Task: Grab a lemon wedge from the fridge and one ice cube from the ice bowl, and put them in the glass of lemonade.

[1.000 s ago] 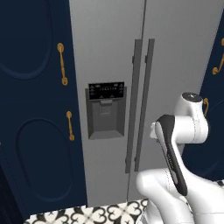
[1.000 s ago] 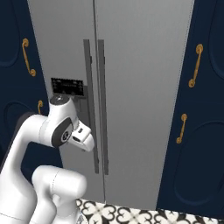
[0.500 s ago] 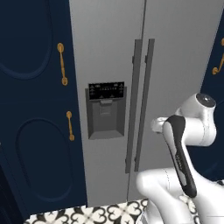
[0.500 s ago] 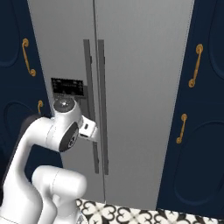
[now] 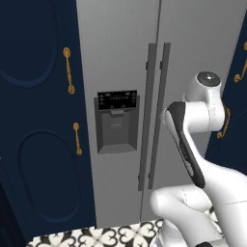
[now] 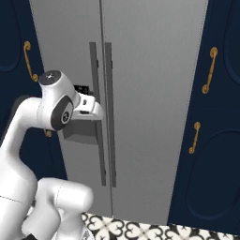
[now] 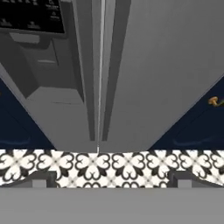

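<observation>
Closed fridge (image 7: 166,65) ahead of hand (image 7: 109,177) (wide-spread)

Arm (image 5: 193,120) swung since a second ago: in the left base view, elbow cap higher and further left; in the right base view, wrist (image 6: 86,105) turned from pointing down-right to reaching level toward the fridge (image 6: 150,93) handles (image 6: 105,112), hand raised and now just beside the left one. Fingers (image 7: 41,178) wide apart as before.
</observation>
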Controlling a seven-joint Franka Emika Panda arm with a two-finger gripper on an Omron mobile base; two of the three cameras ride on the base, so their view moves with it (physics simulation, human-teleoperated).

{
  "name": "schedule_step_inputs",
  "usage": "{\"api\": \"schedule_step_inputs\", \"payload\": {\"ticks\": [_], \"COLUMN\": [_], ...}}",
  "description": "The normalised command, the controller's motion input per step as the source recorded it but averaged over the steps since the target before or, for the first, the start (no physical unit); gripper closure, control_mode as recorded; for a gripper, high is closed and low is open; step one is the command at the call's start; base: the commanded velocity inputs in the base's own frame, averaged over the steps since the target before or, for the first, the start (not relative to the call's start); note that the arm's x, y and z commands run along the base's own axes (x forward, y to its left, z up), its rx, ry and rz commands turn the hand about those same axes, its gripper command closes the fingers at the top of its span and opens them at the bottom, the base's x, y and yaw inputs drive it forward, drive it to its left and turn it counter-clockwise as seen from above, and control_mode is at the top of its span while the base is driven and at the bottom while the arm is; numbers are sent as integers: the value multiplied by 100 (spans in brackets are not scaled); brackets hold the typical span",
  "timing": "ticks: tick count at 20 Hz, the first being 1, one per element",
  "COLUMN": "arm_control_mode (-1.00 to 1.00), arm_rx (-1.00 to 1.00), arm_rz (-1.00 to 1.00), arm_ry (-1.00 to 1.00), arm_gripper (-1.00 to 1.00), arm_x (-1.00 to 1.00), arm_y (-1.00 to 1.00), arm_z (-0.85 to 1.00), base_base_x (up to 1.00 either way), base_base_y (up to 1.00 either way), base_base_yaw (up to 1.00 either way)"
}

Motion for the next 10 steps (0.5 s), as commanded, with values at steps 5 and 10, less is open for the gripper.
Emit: {"api": "schedule_step_inputs", "payload": {"ticks": [5,10], "arm_control_mode": [-100,-100], "arm_rx": [5,13], "arm_rz": [-3,-3], "arm_ry": [-3,0], "arm_gripper": [-100,-100], "arm_x": [71,100], "arm_y": [-7,-17], "arm_z": [-10,-30], "base_base_x": [0,0], "base_base_y": [0,0], "base_base_yaw": [0,0]}}
